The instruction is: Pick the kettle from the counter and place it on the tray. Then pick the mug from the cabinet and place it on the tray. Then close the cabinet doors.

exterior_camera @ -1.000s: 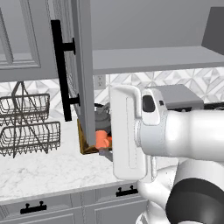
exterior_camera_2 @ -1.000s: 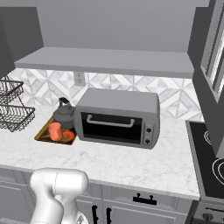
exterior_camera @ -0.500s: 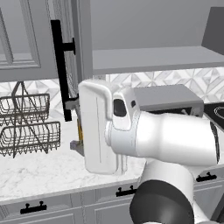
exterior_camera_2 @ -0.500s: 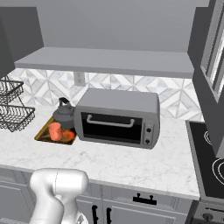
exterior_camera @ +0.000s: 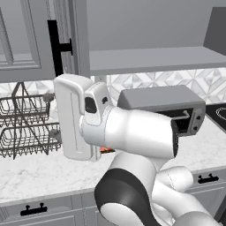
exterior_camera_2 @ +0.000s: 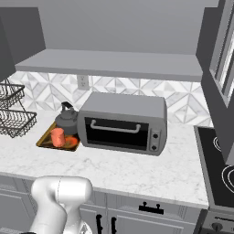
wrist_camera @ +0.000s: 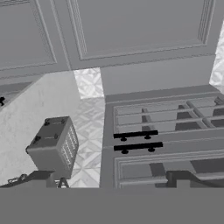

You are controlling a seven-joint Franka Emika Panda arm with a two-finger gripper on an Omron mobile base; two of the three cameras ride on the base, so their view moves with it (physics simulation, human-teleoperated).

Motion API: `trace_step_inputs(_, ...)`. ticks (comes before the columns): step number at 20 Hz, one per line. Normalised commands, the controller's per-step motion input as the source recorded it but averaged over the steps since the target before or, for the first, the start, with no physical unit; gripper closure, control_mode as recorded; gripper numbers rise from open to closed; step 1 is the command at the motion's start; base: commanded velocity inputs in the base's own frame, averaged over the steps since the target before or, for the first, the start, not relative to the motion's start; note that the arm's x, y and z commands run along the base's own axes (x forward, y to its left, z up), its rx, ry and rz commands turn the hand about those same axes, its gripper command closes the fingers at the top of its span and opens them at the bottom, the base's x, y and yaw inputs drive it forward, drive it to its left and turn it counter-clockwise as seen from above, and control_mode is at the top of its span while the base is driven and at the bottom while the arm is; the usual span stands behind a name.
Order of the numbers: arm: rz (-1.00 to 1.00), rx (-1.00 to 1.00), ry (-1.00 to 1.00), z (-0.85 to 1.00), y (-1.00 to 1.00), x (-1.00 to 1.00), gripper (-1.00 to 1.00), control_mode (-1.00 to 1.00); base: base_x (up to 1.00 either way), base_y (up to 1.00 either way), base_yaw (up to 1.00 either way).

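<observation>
I see the small orange-red mug (exterior_camera_2: 57, 137) and the squat dark grey kettle (exterior_camera_2: 66, 120) both on the gold-rimmed tray (exterior_camera_2: 45, 139), left of the toaster oven (exterior_camera_2: 122, 123) on the white counter (exterior_camera_2: 137, 171). The cabinet door (exterior_camera: 66, 39) stands open above. My gripper (wrist_camera: 111, 178) shows two dark fingertips well apart, holding nothing.

You get flat, even rendered light in all views — no glare, no blur. Soft shade sits under the cabinet (exterior_camera_2: 109, 64) and beside the toaster oven (exterior_camera_2: 122, 123) on the counter (exterior_camera_2: 137, 171). Edges stay sharp; the hand view runs grey and low in contrast.
</observation>
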Motion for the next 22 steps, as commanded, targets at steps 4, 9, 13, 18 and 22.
trace_step_inputs(4,0.00,0.00,-0.03,0.00,0.05,0.40,-1.00,-1.00,0.00,0.00,0.00)
trace_step_inputs(9,0.00,-0.07,0.00,0.00,-0.25,0.31,-1.00,-1.00,0.00,0.00,0.00)
trace_step_inputs(13,-0.09,-0.12,0.00,0.01,-0.39,0.26,-1.00,-1.00,0.00,0.00,0.00)
trace_step_inputs(18,-0.23,-0.14,0.01,0.03,-0.46,0.30,-1.00,-1.00,0.00,0.00,0.00)
trace_step_inputs(22,-0.29,-0.07,0.03,0.01,-0.60,0.29,-1.00,-1.00,0.00,0.00,0.00)
